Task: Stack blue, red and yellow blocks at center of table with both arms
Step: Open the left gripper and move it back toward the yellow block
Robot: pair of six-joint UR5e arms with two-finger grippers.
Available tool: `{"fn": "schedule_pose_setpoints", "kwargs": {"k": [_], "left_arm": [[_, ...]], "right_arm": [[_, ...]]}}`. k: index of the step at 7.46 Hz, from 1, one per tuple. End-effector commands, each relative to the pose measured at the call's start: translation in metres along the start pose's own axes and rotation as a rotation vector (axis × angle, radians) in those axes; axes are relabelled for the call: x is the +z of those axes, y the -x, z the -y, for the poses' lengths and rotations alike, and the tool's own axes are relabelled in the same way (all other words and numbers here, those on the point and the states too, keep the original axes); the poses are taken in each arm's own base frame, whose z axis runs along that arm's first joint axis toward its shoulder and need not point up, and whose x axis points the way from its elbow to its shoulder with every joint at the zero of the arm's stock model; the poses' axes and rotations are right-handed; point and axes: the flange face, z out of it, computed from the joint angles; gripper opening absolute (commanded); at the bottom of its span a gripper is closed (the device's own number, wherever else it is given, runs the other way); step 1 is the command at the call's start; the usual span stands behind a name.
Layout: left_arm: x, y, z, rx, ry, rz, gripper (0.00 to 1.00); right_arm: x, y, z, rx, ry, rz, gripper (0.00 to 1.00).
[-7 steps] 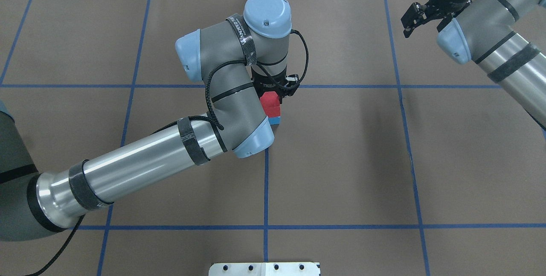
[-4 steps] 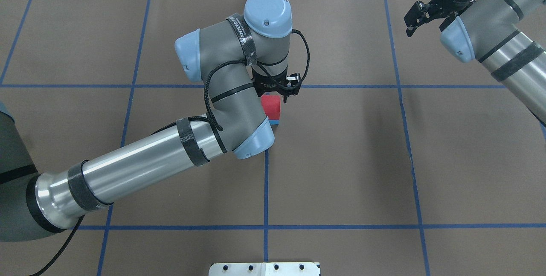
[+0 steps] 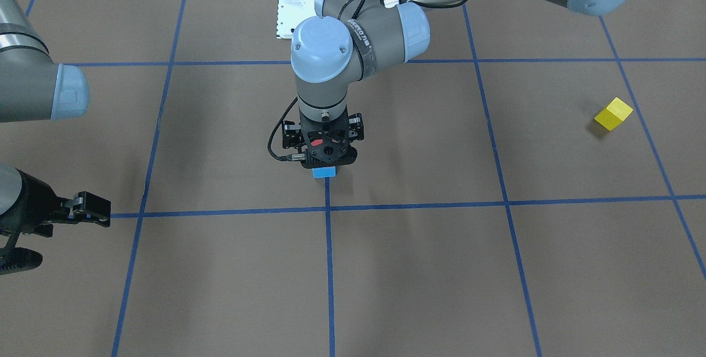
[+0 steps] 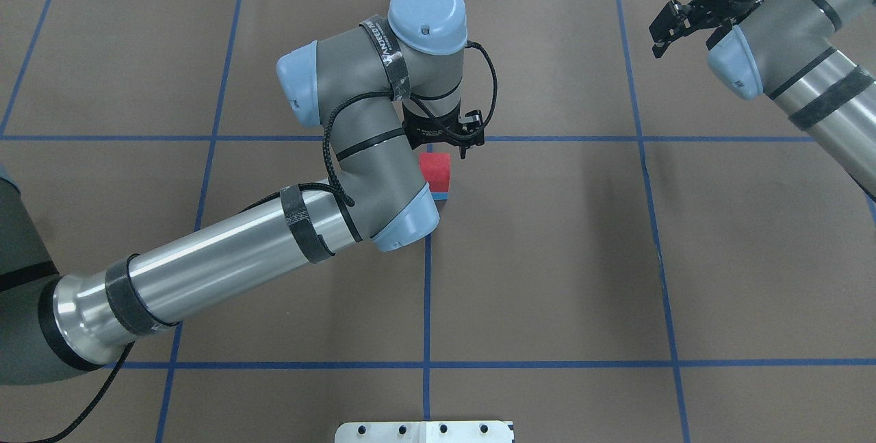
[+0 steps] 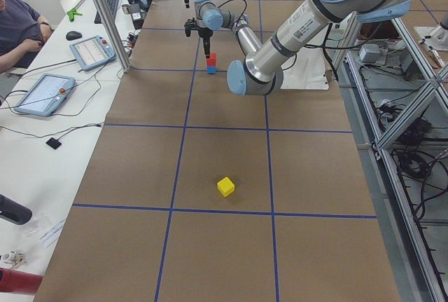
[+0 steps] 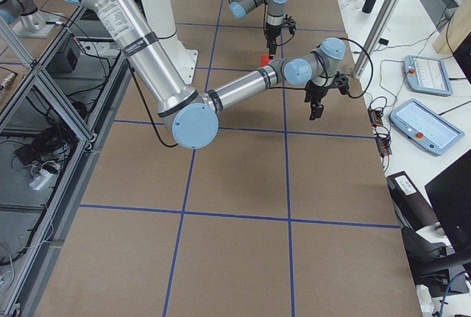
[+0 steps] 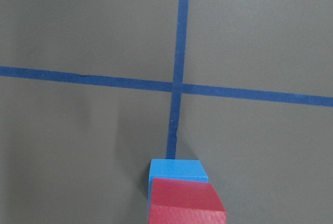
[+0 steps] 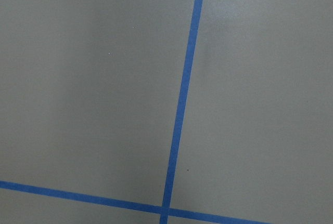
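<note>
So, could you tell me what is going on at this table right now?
The robot is stacking blocks near the centre of the table. The red block sits on the blue block, and the left gripper hangs right above them, apparently open. The yellow block lies alone, well off on the robot's left side. The right gripper hovers open and empty on the robot's right.

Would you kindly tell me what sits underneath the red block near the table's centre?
The blue block lies directly under the red block, resting on the table. From overhead only a blue strip shows; its top face is covered by the red one.
</note>
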Motion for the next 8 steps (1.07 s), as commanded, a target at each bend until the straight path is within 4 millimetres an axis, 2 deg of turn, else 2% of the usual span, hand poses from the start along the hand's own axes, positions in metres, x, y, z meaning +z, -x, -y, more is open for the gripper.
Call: {"fn": "schedule_pose_setpoints", "kwargs": {"k": [1, 2, 3, 4, 5, 6, 7, 8], "left_arm": [[-0.081, 0.106, -0.019, 0.005, -0.012, -0.057, 0.99], [-0.102, 0.192, -0.054, 0.111, -0.038, -0.053, 0.99], [-0.106, 0.279, -0.068, 0.187, -0.053, -0.006, 0.99], [-0.098, 0.356, -0.080, 0.285, -0.032, 0.066, 1.00], [-0.093, 0.437, -0.080, 0.418, -0.008, 0.133, 1.00], [-0.082, 0.521, -0.087, 0.528, 0.000, 0.170, 1.00], [-0.055, 0.593, -0.098, 0.575, -0.039, 0.159, 0.99], [-0.016, 0.655, -0.110, 0.618, -0.116, 0.109, 0.99]], "right_arm": [[-0.004, -0.002, 0.000, 0.003, 0.003, 0.018, 1.00], [-0.004, -0.002, 0.001, 0.005, 0.003, 0.018, 1.00], [-0.003, -0.003, 0.000, 0.006, 0.004, 0.017, 1.00], [-0.003, -0.003, 0.000, 0.006, 0.004, 0.017, 1.00], [-0.004, -0.002, 0.000, 0.006, 0.003, 0.018, 1.00], [-0.003, -0.003, 0.000, 0.006, 0.003, 0.018, 1.00], [-0.003, -0.003, 0.000, 0.006, 0.002, 0.017, 1.00], [-0.003, -0.002, 0.000, 0.005, 0.004, 0.017, 1.00]]}}
